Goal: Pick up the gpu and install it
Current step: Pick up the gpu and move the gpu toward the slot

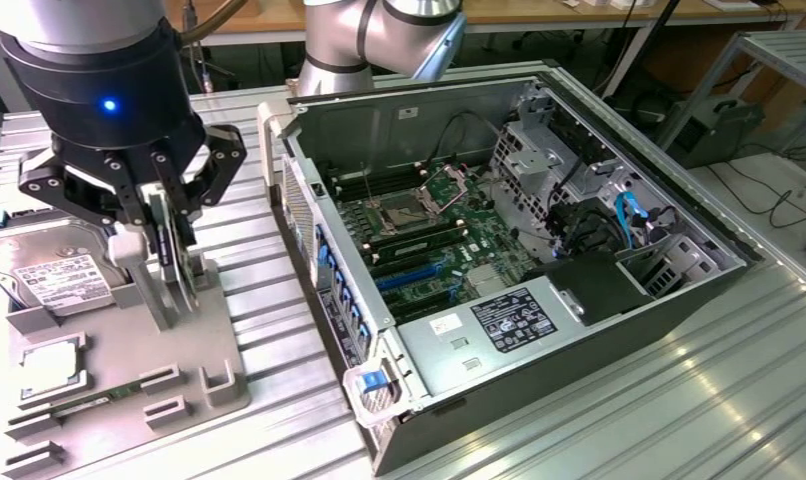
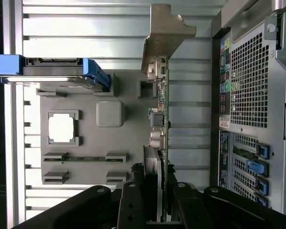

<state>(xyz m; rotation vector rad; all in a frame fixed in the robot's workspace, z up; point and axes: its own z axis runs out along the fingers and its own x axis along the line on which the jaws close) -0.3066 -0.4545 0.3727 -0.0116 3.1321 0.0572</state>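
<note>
The gpu (image 1: 178, 268) hangs on edge in my gripper above the grey parts holder (image 1: 123, 390), at the exterior view's left. My gripper (image 1: 163, 240) comes down from above it, one finger on each face of the card, shut on it. In the wrist view the gpu (image 2: 163, 109) is edge-on, green board and connectors showing, and its silver bracket (image 2: 164, 38) is at the far end. There my gripper (image 2: 159, 191) clamps the near end of the card. The card's lower edge has left its slot.
The open computer case (image 1: 510, 250) lies at the exterior view's right of the holder, motherboard up, with blue expansion slots (image 1: 410, 275). On the holder are a hard drive (image 1: 56, 275), a square processor (image 1: 50, 365) and a memory stick (image 1: 90, 400). The bench is ribbed aluminium.
</note>
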